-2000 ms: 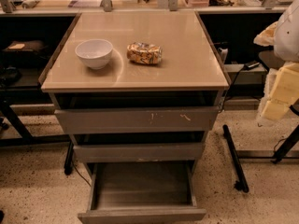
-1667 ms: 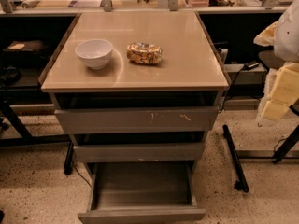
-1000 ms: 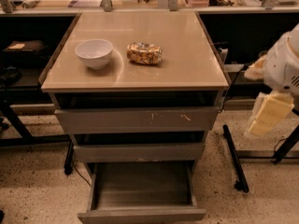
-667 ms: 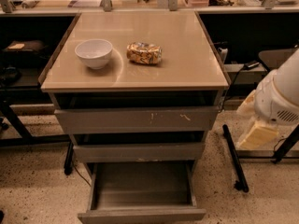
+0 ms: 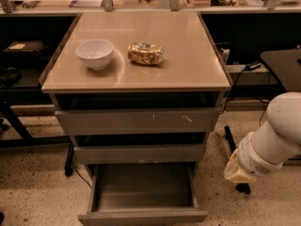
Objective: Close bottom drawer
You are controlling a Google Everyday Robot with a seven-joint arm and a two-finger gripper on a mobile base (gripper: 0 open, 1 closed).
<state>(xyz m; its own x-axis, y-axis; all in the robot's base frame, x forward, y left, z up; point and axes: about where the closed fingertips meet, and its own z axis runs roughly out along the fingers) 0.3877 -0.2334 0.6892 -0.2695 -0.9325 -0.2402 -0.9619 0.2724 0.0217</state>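
The bottom drawer (image 5: 141,192) stands pulled well out at the foot of the table (image 5: 188,55), its grey tray open to view and its plain front edge near the lower border of the camera view. Above it sit two other drawer fronts. The middle drawer (image 5: 138,153) is plain grey, and the top drawer (image 5: 136,121) is the widest and carries a few pale scratches. Both stand out a little from the frame, with dark gaps above them.

The arm (image 5: 277,135) comes in from the right edge as a thick white rounded link, angled down and to the left. Its cream-coloured end, the gripper (image 5: 235,172), hangs low over the speckled floor (image 5: 37,192). It is to the right of the drawer, roughly level with the tray's right wall, and clearly apart from it — nothing touches. Whether the gripper is released or clenched cannot be told from this angle, and nothing can be seen held in it.

On the tan top of the table a white bowl (image 5: 94,53) stands upright at the left. A crinkled snack bag (image 5: 146,53) lies on its side just to the right of the bowl — near it, but not touching. A dark tabletop (image 5: 282,67) shows at the right edge, behind the arm.
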